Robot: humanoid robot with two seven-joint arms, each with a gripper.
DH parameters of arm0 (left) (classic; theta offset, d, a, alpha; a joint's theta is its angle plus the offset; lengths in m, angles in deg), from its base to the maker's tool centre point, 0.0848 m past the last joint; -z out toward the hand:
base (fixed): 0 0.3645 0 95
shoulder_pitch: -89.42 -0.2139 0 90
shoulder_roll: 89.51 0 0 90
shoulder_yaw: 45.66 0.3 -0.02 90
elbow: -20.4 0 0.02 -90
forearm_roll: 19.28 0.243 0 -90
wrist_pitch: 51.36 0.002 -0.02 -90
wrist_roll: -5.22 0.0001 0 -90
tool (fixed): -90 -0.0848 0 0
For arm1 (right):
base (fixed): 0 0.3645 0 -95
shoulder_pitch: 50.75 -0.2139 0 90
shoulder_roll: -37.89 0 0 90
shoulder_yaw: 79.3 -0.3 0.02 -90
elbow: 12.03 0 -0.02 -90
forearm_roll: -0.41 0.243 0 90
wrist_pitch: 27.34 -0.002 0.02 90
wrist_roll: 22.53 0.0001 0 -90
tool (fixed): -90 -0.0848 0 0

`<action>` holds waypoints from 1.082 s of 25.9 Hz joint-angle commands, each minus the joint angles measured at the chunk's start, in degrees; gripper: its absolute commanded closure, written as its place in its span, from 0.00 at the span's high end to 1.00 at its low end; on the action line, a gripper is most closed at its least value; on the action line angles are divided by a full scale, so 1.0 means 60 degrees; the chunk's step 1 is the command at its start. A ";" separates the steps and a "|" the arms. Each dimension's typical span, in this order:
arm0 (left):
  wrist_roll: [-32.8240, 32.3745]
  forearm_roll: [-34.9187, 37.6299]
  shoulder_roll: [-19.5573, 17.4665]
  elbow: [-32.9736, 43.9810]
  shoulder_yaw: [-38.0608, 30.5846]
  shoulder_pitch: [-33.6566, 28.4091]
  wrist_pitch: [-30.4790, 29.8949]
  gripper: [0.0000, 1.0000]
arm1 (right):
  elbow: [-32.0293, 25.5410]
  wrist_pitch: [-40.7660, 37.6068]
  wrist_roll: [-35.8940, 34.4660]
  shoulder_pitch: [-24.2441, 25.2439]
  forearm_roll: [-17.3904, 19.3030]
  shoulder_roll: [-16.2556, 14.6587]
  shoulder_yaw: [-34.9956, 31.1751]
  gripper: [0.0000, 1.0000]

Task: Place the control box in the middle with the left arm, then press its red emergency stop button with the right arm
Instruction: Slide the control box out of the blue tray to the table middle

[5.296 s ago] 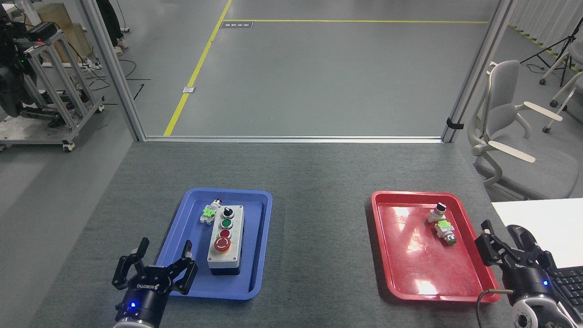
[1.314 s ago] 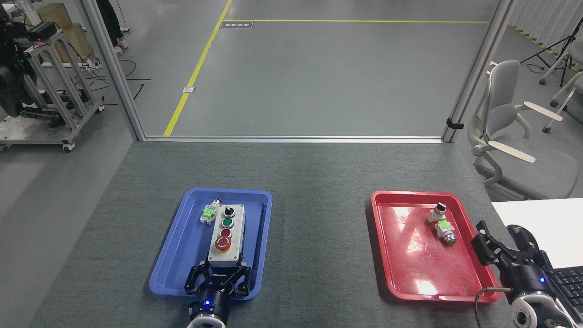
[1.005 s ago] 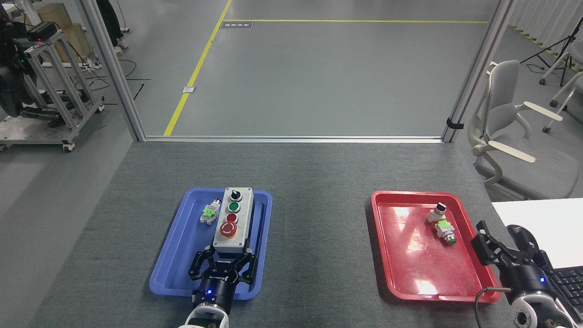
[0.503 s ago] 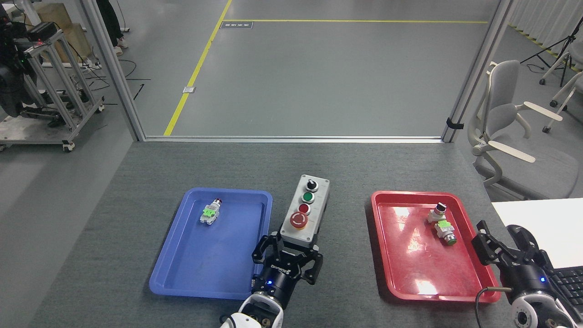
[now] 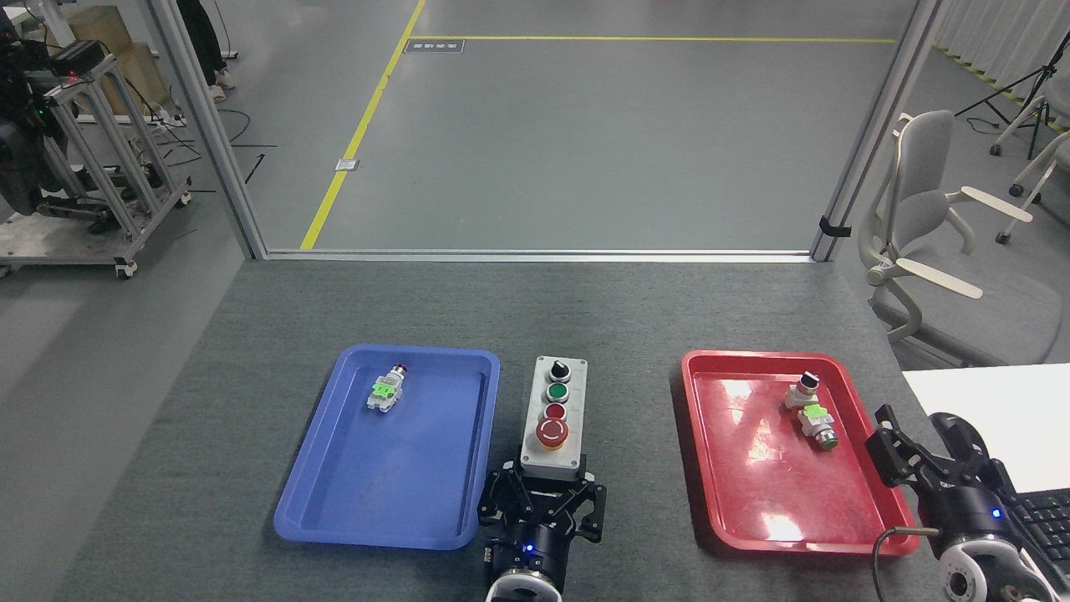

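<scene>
The control box (image 5: 554, 414) is held lengthwise above the dark grey mat in the middle (image 5: 623, 401), between the two trays. Its black knob is at the far end. Its big red emergency stop button (image 5: 552, 432) is near the end closest to me. My left gripper (image 5: 547, 487), black with a blue light, is shut on the near end of the box from below in the view. My right gripper (image 5: 919, 436) hangs at the right edge beside the red tray, fingers spread, holding nothing, far from the box.
The blue tray (image 5: 334, 502) to the left holds one small switch part (image 5: 384, 390). The red tray (image 5: 752, 502) to the right holds two switch parts (image 5: 811, 407). A white desk (image 5: 995, 401) with a keyboard (image 5: 1045, 518) sits at the right edge.
My left gripper closed on the control box in the blue tray, lifted it, carried it right to the mat between the trays and brought it lower and nearer. The right arm stayed put.
</scene>
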 commanded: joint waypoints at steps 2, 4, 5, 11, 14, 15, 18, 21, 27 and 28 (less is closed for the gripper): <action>0.0010 -0.0531 0.0002 0.0416 0.0669 -0.0001 0.1948 0.00 | -0.0010 0.0030 0.0013 0.0003 0.0015 0.0000 0.0000 1.00; 0.0010 -0.0590 0.0016 0.0416 0.0918 0.0014 0.1962 0.00 | 0.0005 0.0016 0.0013 0.0003 0.0015 0.0000 -0.0014 1.00; 0.0010 -0.0604 0.0016 0.0416 0.1050 0.0014 0.1962 0.00 | 0.0005 0.0045 0.0013 -0.0012 0.0015 -0.0014 -0.0014 1.00; 0.0010 -0.0912 0.0016 0.0167 0.1270 0.0058 0.1391 0.00 | -0.0010 0.0045 0.0013 -0.0056 0.0015 -0.0014 0.0000 1.00; 0.0010 -0.1176 0.0002 -0.0053 0.1284 0.0073 0.1362 0.00 | 0.0005 0.0060 0.0027 -0.0056 0.0015 -0.0014 0.0000 1.00; 0.0010 -0.1293 0.0002 -0.0082 0.1299 0.0073 0.1420 0.00 | -0.0010 0.0060 0.0027 -0.0056 0.0015 -0.0014 0.0000 1.00; 0.0024 -0.1483 0.0002 -0.0317 0.1314 0.0073 0.1435 0.00 | 0.0005 0.0045 0.0027 -0.0056 0.0015 0.0000 0.0000 1.00; 0.0039 -0.1527 0.0002 -0.0507 0.1314 0.0073 0.1435 0.00 | 0.0005 0.0030 0.0042 -0.0041 0.0015 0.0015 0.0000 1.00; 0.0024 -0.1732 0.0002 -0.0668 0.1314 0.0073 0.1391 0.00 | -0.0010 0.0045 0.0042 -0.0056 0.0015 -0.0014 -0.0014 1.00; 0.0039 -0.1762 0.0002 -0.0683 0.1314 0.0073 0.1362 0.00 | -0.0010 0.0045 0.0042 -0.0071 0.0015 -0.0014 -0.0014 1.00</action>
